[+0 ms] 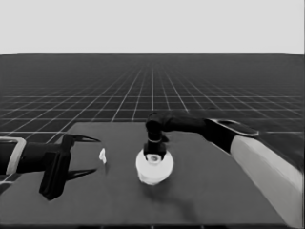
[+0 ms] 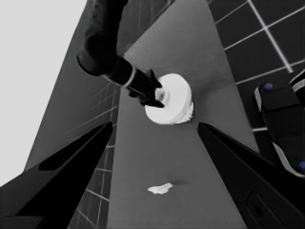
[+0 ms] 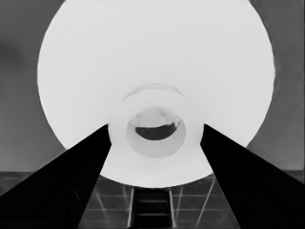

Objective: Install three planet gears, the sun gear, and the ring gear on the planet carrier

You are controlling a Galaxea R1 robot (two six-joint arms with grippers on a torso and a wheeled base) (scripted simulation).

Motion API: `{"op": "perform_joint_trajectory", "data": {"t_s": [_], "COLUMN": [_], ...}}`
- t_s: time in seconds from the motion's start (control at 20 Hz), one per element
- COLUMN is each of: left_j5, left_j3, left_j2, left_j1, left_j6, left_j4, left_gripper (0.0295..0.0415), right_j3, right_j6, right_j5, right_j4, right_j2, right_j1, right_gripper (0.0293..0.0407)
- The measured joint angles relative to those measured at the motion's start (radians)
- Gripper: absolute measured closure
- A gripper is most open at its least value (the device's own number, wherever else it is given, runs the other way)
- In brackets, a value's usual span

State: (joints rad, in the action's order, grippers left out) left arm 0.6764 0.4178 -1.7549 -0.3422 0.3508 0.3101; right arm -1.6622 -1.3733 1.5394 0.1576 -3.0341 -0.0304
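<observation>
The near edge of the table [image 1: 200, 210] runs along the bottom of the head view, and the dark top behind it lies bare across a broad strip, most of all on the right side under the pale grey part of the right arm.

At the left end the left gripper [image 1: 93, 155] waits over the table, its two pointed fingers spread well apart with nothing between them. Just past its fingertips, toward the middle, a thin white piece [image 1: 102, 155] lies alone on the table top; the left wrist view shows it [image 2: 160, 189] apart from the other parts, with open table around it.

Near the table's middle is the larger round part [image 1: 154, 167], thick, with a raised hub at its centre. In the left wrist view the right gripper holds it [image 2: 172, 99] above a white toothed rim that peeps out at one side beneath it; what else lies under it is hidden.

The right gripper [image 1: 154, 153] stands over this disc, pointing straight down at the hub. In the right wrist view its fingers [image 3: 71, 176] flank the hub of the disc [image 3: 157, 62], one on each side and held apart; they hold it between them.

Beyond the disc the table stretches bare to its far edge.
</observation>
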Motion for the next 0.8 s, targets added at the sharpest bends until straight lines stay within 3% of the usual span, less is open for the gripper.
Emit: {"op": "perform_joint_trajectory", "data": {"t_s": [0.2,0.4,0.8], "left_j5": [0.000,0.000,0.000], "left_j3": [0.000,0.000,0.000], "left_j2": [0.000,0.000,0.000], "left_j1": [0.000,0.000,0.000], "left_j6": [0.000,0.000,0.000], "left_j4": [0.000,0.000,0.000], "left_gripper": [0.0326,0.0326,0.0326], "right_j3": [-0.038,-0.088,-0.096], "right_j6": [0.008,0.037,0.033], "right_j5": [-0.001,-0.025,-0.029], "right_j4": [0.001,0.083,0.093], "right_j2": [-0.028,-0.042,-0.044], "right_j1": [0.001,0.087,0.100], "right_gripper": [0.0351,0.0352,0.0352]}}
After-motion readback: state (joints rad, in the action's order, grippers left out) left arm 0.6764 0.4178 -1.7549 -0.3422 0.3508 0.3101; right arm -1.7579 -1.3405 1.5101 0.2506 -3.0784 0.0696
